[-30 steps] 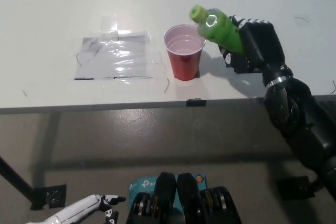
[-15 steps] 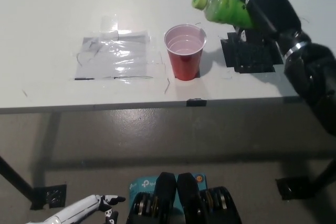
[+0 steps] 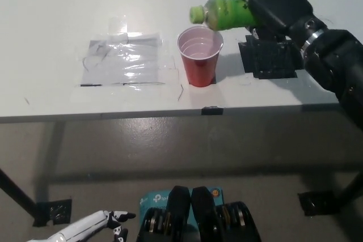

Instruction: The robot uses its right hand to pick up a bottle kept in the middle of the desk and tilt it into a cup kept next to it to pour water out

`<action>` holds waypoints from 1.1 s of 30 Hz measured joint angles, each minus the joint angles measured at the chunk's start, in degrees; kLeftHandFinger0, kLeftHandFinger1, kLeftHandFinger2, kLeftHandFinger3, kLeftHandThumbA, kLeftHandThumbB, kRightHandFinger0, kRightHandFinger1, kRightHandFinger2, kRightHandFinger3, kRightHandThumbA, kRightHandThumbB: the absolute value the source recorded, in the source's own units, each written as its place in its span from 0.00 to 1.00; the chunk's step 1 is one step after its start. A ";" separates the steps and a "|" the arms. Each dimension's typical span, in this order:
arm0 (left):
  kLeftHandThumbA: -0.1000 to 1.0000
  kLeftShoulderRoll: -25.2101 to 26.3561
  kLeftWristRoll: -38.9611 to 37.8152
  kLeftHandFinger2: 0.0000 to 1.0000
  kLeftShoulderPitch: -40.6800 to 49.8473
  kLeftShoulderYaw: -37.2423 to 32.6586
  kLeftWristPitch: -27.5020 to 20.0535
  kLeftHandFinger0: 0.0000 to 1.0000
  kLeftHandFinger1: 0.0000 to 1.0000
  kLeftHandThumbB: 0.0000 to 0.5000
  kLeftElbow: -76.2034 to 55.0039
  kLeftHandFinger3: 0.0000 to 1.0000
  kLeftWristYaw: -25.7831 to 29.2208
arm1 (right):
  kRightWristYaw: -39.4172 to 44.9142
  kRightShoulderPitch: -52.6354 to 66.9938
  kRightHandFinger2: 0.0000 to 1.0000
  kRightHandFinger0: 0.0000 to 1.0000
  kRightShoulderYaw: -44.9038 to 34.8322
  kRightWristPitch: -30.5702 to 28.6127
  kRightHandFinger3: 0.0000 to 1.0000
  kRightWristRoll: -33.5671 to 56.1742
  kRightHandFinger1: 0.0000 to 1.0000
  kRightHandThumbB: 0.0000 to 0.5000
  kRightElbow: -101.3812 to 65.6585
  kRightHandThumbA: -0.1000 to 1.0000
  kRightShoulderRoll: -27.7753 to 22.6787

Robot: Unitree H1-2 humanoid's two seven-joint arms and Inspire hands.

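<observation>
The white surface [image 3: 51, 4] carries everything. On it, left of centre, lies a clear plastic sheet [image 3: 127, 60]; toward the right edge is a black square patch [image 3: 271, 60]. The black right robot hand [image 3: 276, 5] is raised above that patch, its fingers wrapped around the base end of the green bottle [image 3: 224, 13]. The bottle lies nearly level, neck pointing toward picture left, its cap end above the far rim of the red cup [image 3: 199, 55], which stands upright near the front edge of the surface, between sheet and patch. The cap looks to be still on, and no stream is visible. The white left robot hand [image 3: 93, 223] rests low at the lower left, below the surface, holding nothing, fingers loosely extended.

The step in hand appears to be the tilt over the cup. Next, the neck likely needs to dip further, mouth kept over the cup's opening, without knocking the light cup.
</observation>
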 measured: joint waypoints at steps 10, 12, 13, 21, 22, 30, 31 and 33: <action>1.00 -0.01 0.19 1.00 -0.05 0.42 0.00 1.00 1.00 0.73 -0.04 1.00 -0.02 | -5.08 -6.67 0.16 0.00 7.41 -4.91 0.30 -9.33 0.00 0.32 3.72 0.08 -3.63; 1.00 -0.01 0.15 1.00 -0.05 0.65 0.00 1.00 1.00 0.73 -0.04 1.00 -0.03 | -6.33 -8.42 0.13 0.00 8.41 -5.39 0.27 -11.35 0.00 0.32 3.75 0.08 -4.88; 1.00 -0.01 0.15 1.00 -0.05 0.72 0.00 1.00 1.00 0.70 -0.04 1.00 -0.03 | -7.12 -9.27 0.09 0.00 8.70 -5.58 0.33 -12.25 0.00 0.38 3.78 0.05 -5.43; 1.00 -0.01 0.19 1.00 -0.07 0.72 0.00 1.00 1.00 0.70 -0.04 1.00 -0.48 | -9.23 -12.02 0.02 0.00 8.80 -7.56 0.32 -15.43 0.00 0.26 4.29 0.08 -6.72; 1.00 -0.01 0.20 1.00 -0.07 0.73 0.00 1.00 1.00 0.70 -0.04 1.00 -0.64 | -9.25 -12.07 0.02 0.00 8.81 -7.75 0.32 -16.04 0.00 0.26 4.29 0.07 -6.68; 1.00 -0.04 0.18 1.00 -0.08 1.40 0.00 1.00 1.00 0.68 -0.04 1.00 -1.34 | -11.67 -12.72 0.06 0.00 9.80 -8.57 0.34 -18.46 0.00 0.31 5.82 0.02 -4.61; 1.00 -0.03 0.18 1.00 -0.10 1.41 -0.01 1.00 1.00 0.69 -0.04 1.00 -1.39 | -11.69 -12.78 0.06 0.00 9.90 -8.67 0.32 -18.66 0.00 0.32 5.82 0.02 -4.45; 1.00 -0.03 0.21 1.00 -0.16 1.45 0.00 1.00 1.00 0.68 -0.04 1.00 -1.46 | -11.71 -12.94 0.05 0.00 10.24 -8.83 0.19 -19.24 0.00 0.28 5.80 0.05 -4.05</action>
